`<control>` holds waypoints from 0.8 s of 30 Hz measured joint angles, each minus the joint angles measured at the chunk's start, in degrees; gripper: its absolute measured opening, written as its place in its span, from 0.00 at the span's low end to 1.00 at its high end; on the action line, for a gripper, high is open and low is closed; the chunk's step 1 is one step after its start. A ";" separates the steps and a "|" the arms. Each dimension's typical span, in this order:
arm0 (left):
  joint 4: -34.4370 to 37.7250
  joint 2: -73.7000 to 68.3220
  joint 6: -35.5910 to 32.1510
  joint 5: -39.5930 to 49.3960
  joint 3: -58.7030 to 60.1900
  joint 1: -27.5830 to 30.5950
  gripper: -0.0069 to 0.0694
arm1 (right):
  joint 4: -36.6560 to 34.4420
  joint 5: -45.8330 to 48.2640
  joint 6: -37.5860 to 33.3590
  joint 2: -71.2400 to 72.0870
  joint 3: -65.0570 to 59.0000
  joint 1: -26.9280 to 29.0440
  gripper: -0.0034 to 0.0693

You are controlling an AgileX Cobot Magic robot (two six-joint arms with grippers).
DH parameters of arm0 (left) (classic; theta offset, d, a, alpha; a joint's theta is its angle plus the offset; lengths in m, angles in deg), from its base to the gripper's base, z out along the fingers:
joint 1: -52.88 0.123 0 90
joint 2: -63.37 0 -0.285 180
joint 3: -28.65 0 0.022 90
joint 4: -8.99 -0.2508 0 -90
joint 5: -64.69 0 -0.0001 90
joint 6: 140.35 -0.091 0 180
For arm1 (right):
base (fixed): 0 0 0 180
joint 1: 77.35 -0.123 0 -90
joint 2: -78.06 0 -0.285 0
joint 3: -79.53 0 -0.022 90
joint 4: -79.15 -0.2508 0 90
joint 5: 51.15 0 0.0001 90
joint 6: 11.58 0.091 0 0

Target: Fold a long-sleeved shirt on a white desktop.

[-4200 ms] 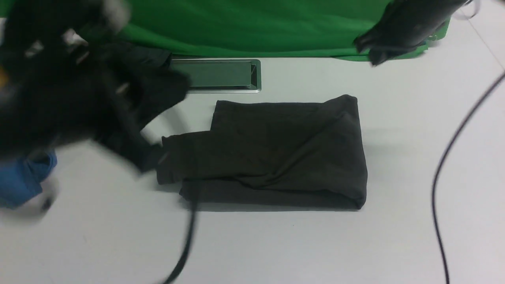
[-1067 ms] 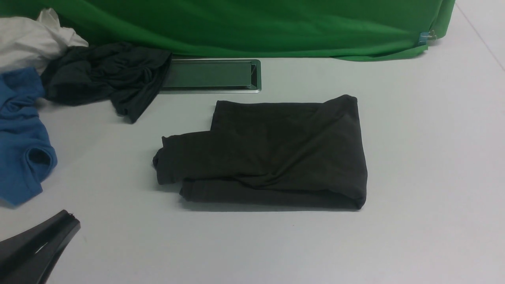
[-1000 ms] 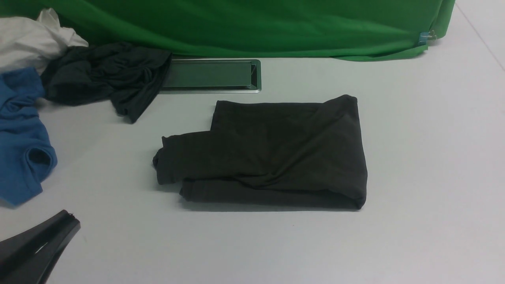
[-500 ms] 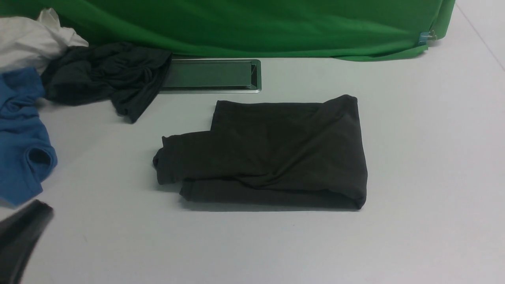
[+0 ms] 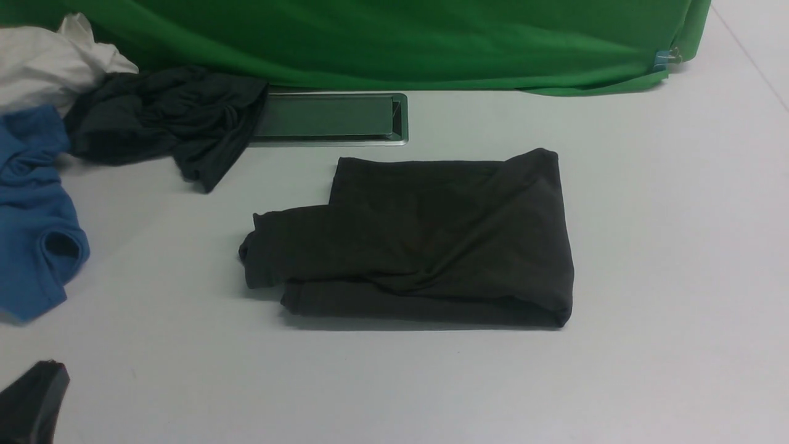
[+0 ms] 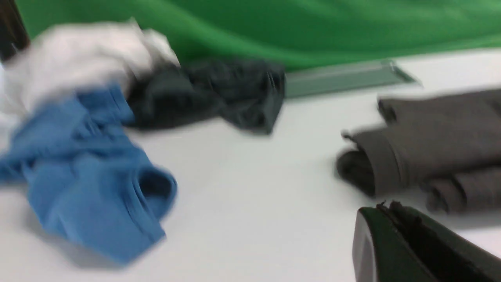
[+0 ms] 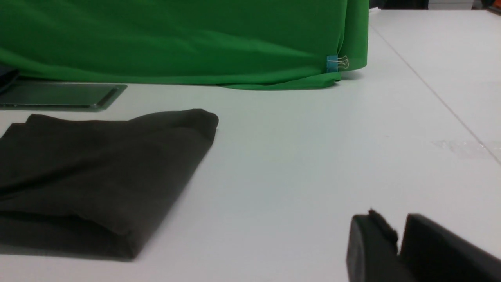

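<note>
The large brownish-black cotton long-sleeved shirt [image 5: 425, 237] lies folded into a compact rectangle at the centre of the smooth white counter [image 5: 647, 246], with one cuffed sleeve end projecting toward 9 o'clock. Nothing touches it.

The rectangular silver-framed cable hatch [image 5: 333, 117] sits at 11 o'clock from the shirt, near it but apart. A green cloth backdrop [image 5: 394, 43] runs along the 12 o'clock edge, with a small blue binder clip [image 5: 662, 58] on its 1 o'clock corner.

At 10 o'clock lies a crumpled dark grey-teal garment [image 5: 166, 117], overlapping the hatch end. A white cloth [image 5: 49, 61] and a blue shirt [image 5: 31, 216] lie beside it.

The left end effector [image 6: 387, 213] is at 8 o'clock, fingers pressed together, empty. The right end effector [image 7: 399, 235] shows a narrow gap between its fingers, holding nothing, well apart from the shirt.
</note>
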 joint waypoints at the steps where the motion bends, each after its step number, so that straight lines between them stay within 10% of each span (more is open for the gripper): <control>1: -0.23 0.00 0.93 0.21 0.00 0.00 0.11 | 0.00 0.00 0.00 0.00 0.00 0.00 0.22; 24: -1.13 0.00 6.20 -0.72 0.00 0.00 0.11 | 0.00 0.06 0.00 0.00 0.00 0.00 0.35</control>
